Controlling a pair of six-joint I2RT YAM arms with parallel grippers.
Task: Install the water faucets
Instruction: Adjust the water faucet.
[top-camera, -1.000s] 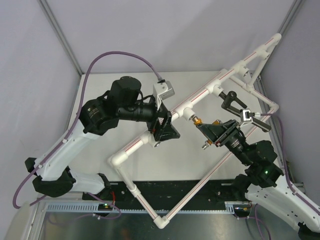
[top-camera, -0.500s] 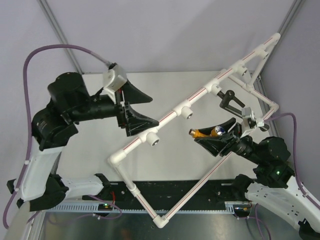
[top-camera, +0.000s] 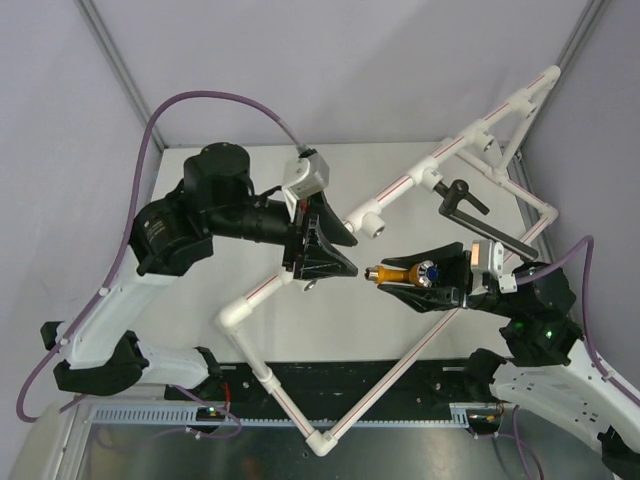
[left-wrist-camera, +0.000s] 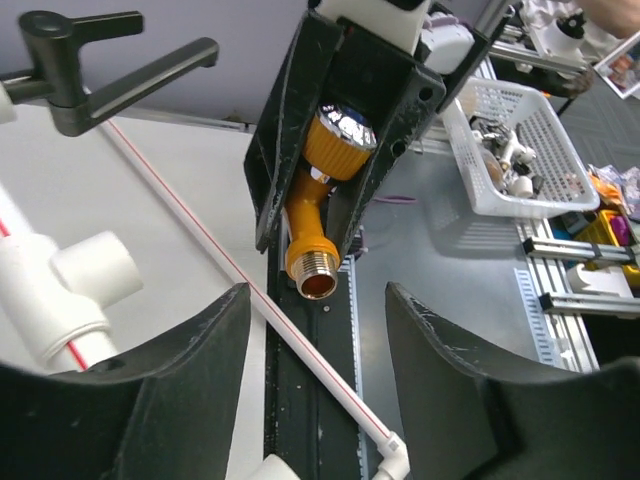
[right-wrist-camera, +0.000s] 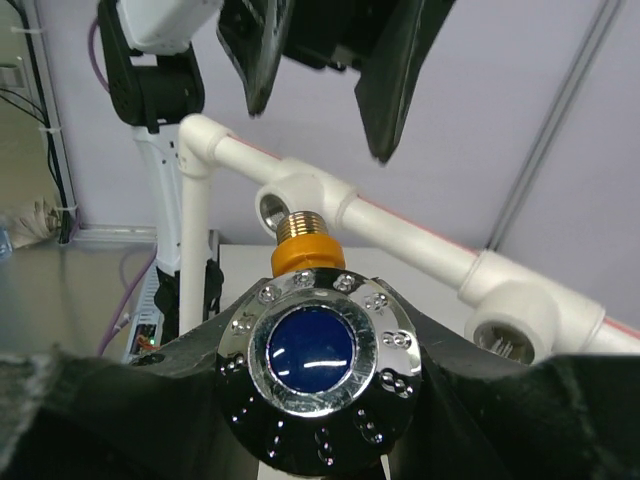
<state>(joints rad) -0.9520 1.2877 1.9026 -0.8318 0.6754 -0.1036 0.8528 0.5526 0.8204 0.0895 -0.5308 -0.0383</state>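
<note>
**Two arms at a white pipe frame (top-camera: 400, 190), one tap in hand.**

From the right wrist, the orange tap (right-wrist-camera: 306, 252) is almost wholly masked by its own round silver-and-blue knob (right-wrist-camera: 318, 350). Only the collar and threaded tip show. That view cannot settle how far the tip stands from the frame's socket (right-wrist-camera: 274, 210) behind it.

Seen from above, the left gripper (top-camera: 352, 258) covers a stretch of the frame's long diagonal bar. The black tap (left-wrist-camera: 100, 72) is cut off at the edge of the left wrist picture, so its joint with the frame is unseen there. The contents of a white basket (left-wrist-camera: 520, 140) beyond the frame are too jumbled to name.

There are two taps, two grippers and four empty sockets on the diagonal bar.

The right gripper (top-camera: 405, 278) grasps the orange tap by its body inside the frame's triangle. The knob faces the wrist and the thread points at the diagonal bar. The left gripper's jaws stand apart with nothing between them, just beside that bar. The black tap sits at a fitting farther up the same bar.

Only the top view shows the gap between the thread and the bar. Only the left wrist shows the tap's bent body and open brass mouth. Only the right wrist shows the knob's blue face straight on.
</note>
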